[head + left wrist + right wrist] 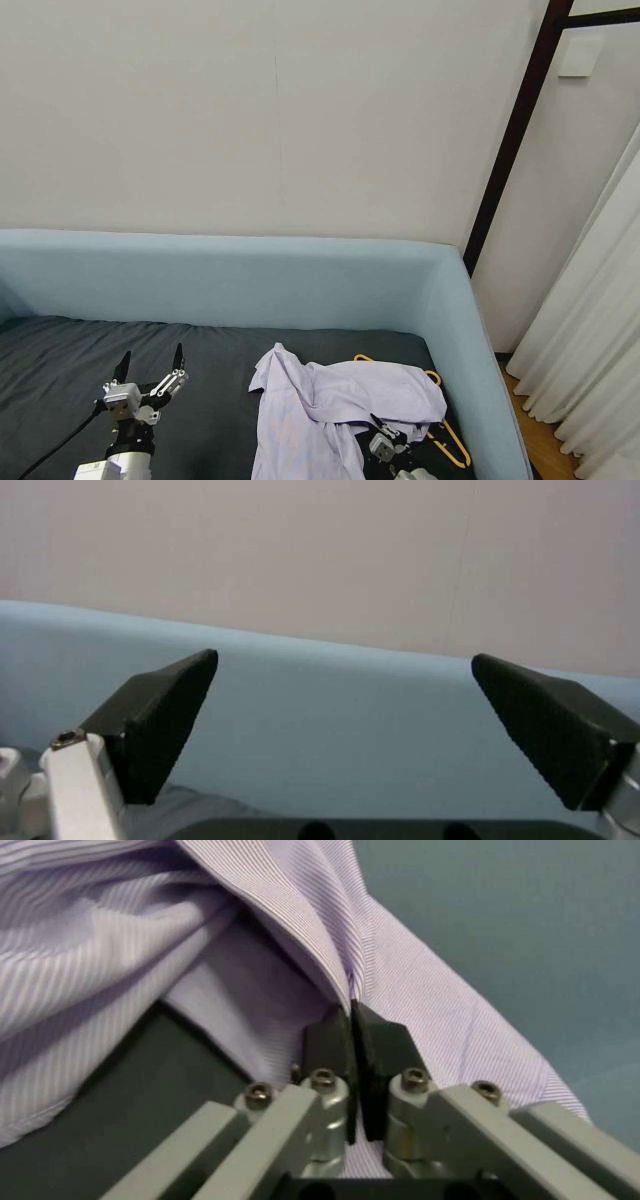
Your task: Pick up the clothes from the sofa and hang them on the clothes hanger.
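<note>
A pale lilac striped shirt (330,405) lies crumpled on the dark seat of the light blue sofa (440,300), at its right end. An orange clothes hanger (450,440) lies partly under the shirt, its wire showing at the right side. My right gripper (385,440) sits at the shirt's near edge. In the right wrist view its fingers (352,1035) are pressed together on a fold of the shirt (300,915). My left gripper (150,375) hovers open over the bare seat to the left, its black fingertips (165,720) spread wide and holding nothing.
The sofa's blue backrest (350,720) runs along a plain wall. A dark door frame (515,130) and white curtains (600,340) stand to the right, beyond the sofa's arm. The dark seat cushion (60,370) stretches bare to the left.
</note>
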Robot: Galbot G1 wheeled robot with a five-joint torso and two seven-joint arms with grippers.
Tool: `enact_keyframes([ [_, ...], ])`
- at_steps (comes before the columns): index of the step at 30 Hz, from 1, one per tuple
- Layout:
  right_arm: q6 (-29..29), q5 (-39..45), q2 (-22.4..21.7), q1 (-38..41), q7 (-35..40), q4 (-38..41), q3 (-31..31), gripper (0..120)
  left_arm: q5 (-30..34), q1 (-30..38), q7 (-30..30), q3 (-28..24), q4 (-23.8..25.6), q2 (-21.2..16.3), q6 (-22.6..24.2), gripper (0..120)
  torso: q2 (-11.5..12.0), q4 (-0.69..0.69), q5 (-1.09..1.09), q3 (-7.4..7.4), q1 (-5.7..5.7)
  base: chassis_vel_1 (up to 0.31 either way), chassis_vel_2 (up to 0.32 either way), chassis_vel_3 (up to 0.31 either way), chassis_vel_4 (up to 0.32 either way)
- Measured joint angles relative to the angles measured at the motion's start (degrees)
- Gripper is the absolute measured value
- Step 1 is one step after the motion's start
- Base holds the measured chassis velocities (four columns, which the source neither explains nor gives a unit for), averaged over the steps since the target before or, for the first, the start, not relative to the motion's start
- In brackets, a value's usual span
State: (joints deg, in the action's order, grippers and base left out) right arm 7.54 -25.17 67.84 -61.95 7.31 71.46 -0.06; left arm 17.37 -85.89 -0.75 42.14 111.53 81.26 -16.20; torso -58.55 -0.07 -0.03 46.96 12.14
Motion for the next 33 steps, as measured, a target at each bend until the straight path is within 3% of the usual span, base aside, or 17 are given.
enact_keyframes([
  [7,1.63,2.53,-0.80,0.18,0.43,2.10,0.01,0,-0.03,0.61,-0.01,-0.24,-0.66,0.15,-0.05,100,0.00,0.00,-0.01,0.00,0.00,0.000,0.000,0.000,0.000],
  [11,3.97,12.55,-1.90,0.10,-2.65,7.00,0.00,0,-0.06,0.84,-0.01,-0.25,-0.88,0.05,-0.05,100,0.00,-0.01,-0.01,0.00,0.00,0.000,0.000,0.000,0.000],
  [15,2.87,37.17,-4.20,1.58,-10.56,18.15,-0.30,0,-0.05,0.97,0.00,-0.22,-0.90,-0.25,-0.05,100,0.00,0.00,0.00,0.00,0.00,0.000,0.000,0.000,0.000],
  [16,2.87,37.17,-4.20,1.58,-10.56,18.15,-0.30,0,-0.05,0.97,0.00,-0.22,-0.90,-0.25,-0.05,100,0.00,0.00,0.00,0.00,0.00,0.000,0.000,0.000,0.000],
  [18,-2.75,53.67,-6.60,3.60,-15.77,25.74,-0.23,0,-0.06,1.10,0.02,-0.28,-0.83,-0.44,-0.05,100,0.00,0.01,-0.01,0.00,0.00,0.000,0.000,0.000,0.000],
  [21,-7.85,71.05,-9.09,7.00,-15.62,30.93,1.14,0,-0.07,1.22,0.05,-0.33,-0.40,-0.65,0.01,100,0.00,-0.01,-0.01,0.00,0.00,0.000,0.000,0.000,0.000],
  [22,-7.85,71.05,-9.09,7.00,-15.62,30.93,1.14,0,-0.07,1.22,0.05,-0.33,-0.40,-0.65,0.01,100,0.00,-0.01,-0.01,0.00,0.00,0.000,0.000,0.000,0.000],
  [25,-8.65,83.60,-11.32,13.67,-13.39,32.93,2.41,0,-0.06,1.36,0.07,-0.35,-0.10,-0.73,0.08,100,0.00,0.00,0.01,0.00,0.00,0.000,0.000,0.000,0.000],
  [33,-5.80,94.01,-12.83,24.75,-12.74,34.94,2.98,0,-0.05,1.75,0.12,-0.33,0.03,-0.63,0.10,100,0.00,0.00,0.00,0.01,0.00,0.000,0.000,0.000,0.000],
])
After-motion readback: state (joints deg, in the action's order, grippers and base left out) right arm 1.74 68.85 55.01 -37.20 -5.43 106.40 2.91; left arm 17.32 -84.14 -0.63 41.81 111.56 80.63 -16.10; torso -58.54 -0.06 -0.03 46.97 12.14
